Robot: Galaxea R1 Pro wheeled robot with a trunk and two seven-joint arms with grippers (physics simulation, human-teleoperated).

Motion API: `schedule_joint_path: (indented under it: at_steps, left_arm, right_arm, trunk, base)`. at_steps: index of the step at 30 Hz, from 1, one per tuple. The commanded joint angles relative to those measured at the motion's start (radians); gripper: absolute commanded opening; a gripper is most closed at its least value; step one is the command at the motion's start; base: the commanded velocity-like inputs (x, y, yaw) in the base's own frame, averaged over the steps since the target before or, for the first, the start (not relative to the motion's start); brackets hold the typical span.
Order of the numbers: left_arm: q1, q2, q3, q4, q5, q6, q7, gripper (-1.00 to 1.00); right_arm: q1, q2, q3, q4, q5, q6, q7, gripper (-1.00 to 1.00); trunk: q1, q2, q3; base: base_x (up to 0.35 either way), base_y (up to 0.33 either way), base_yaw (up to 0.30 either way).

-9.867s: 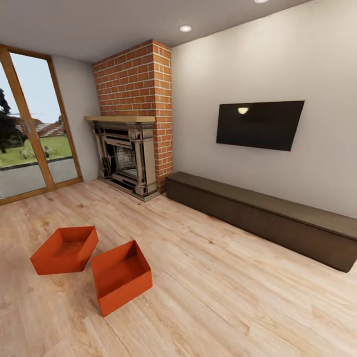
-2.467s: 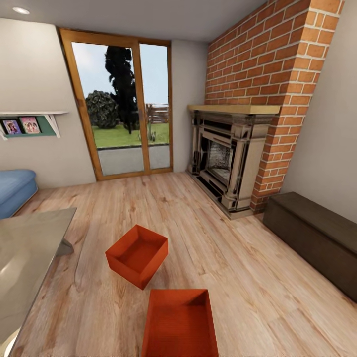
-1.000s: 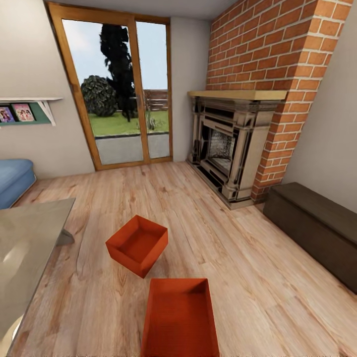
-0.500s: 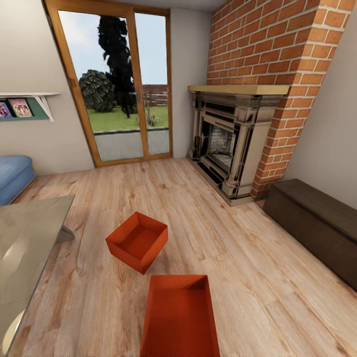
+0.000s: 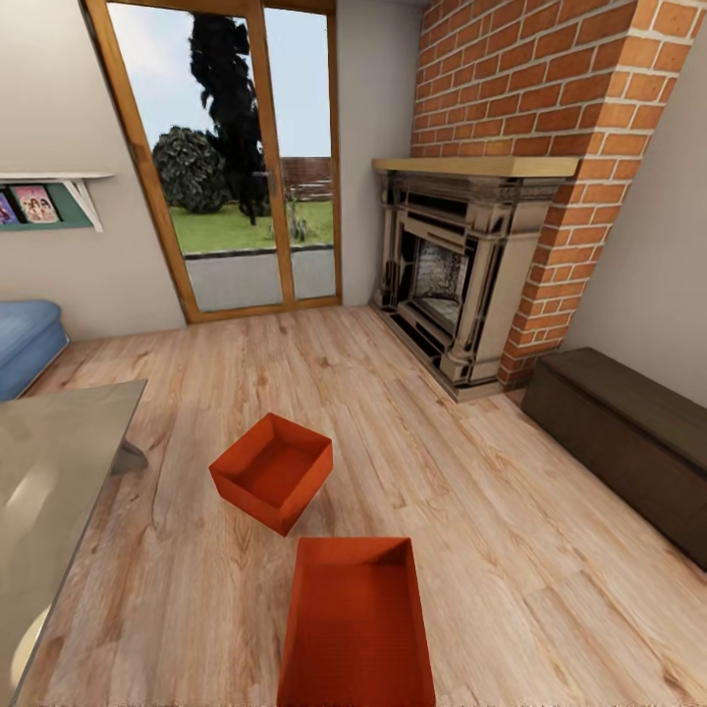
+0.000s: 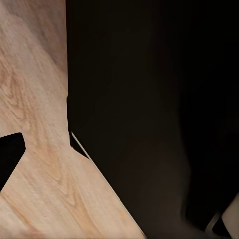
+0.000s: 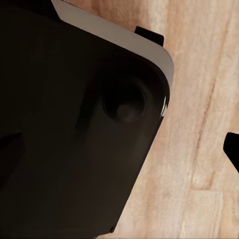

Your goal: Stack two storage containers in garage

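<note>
1. Against the head view of half a second before, the whole scene had slid slightly: the glass doors [image 5: 231, 157] and the brick fireplace [image 5: 462, 275] stood a little higher in the picture, and the two storage containers showed a little higher too. That was the camera shifting; the boxes lay the same way relative to each other on the wood plank floor [image 5: 471, 511].
2. The nearer storage container [image 5: 358, 624] sat square to the view at the lower edge, open top up, its inside bare.
3. The farther storage container [image 5: 273, 471] lay just beyond it, turned corner-on, also bare inside; the two were close but apart.
4. A grey tabletop [image 5: 49, 491] stood at the robot's left, a dark low cabinet [image 5: 628, 442] at its right, a blue sofa [image 5: 25, 339] farther off.
5. Both wrist views showed dark robot housing over wood planks; whether either arm's jaws were wide or narrow could not be told.
</note>
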Motion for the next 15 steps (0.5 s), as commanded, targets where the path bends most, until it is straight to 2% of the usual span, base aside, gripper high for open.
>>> schedule_joint_path:
  at_steps: [1,15]
  left_arm:
    - [0.0,0.0,0.0,0.0,0.009,-0.001,0.001,1.0]
    - [0.0,0.0,-0.001,0.0,0.009,-0.001,0.001,1.0]
  right_arm:
    - [-0.001,0.0,0.007,0.003,-0.011,-0.006,0.005,1.0]
    - [-0.001,0.0,0.007,0.003,-0.011,-0.006,0.007,1.0]
  trunk:
    - [0.0,0.0,-0.002]
    - [0.0,0.0,-0.025]
  base:
    - [0.0,0.0,0.0]
    - [0.0,0.0,0.0]
